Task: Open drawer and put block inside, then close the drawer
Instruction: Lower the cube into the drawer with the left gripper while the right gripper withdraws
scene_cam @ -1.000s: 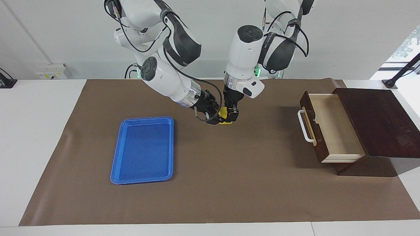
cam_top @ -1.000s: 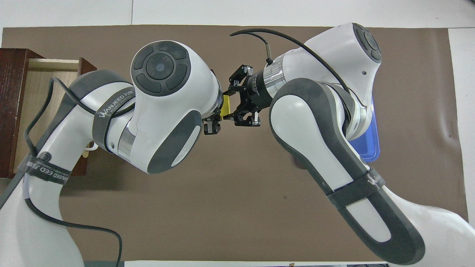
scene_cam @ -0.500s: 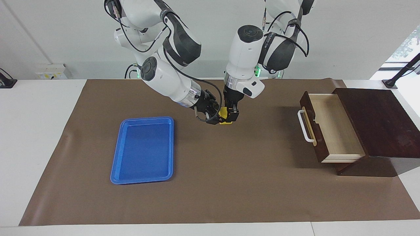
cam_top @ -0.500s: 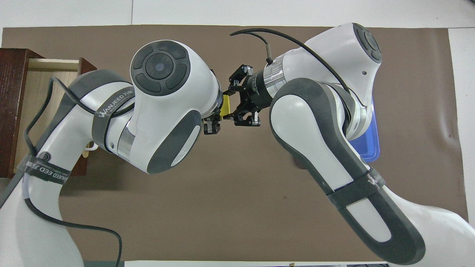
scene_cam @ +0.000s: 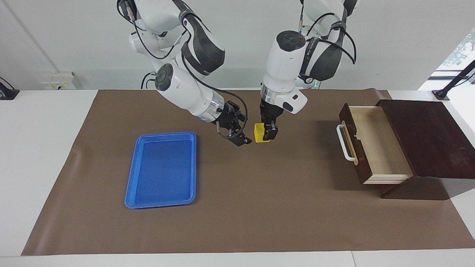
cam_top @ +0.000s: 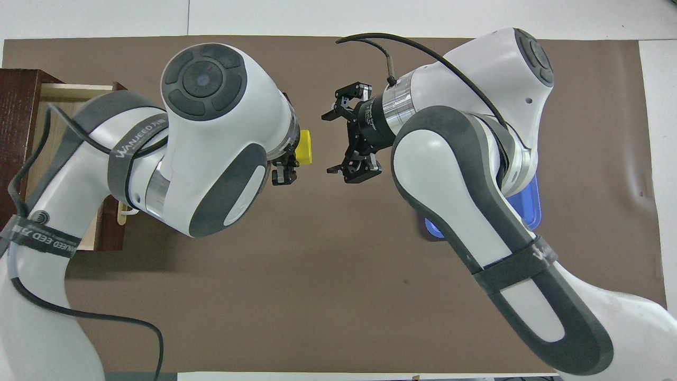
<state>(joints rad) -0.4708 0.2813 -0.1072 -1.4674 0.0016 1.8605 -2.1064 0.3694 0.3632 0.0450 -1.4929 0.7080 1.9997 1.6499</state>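
One block hangs level, equal-sided, held aloft.

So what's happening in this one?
The left claw is shut on the yellow block, holding it up over the middle of the brown mat. The right claw is open just beside it, not touching the block. The drawer stands pulled open and empty at the left arm's end of the table. A blue tray lies empty toward the right arm's end.

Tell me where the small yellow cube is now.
In the facing view, the small yellow cube hangs above mid-mat, held by the left gripper, beside the open right gripper.
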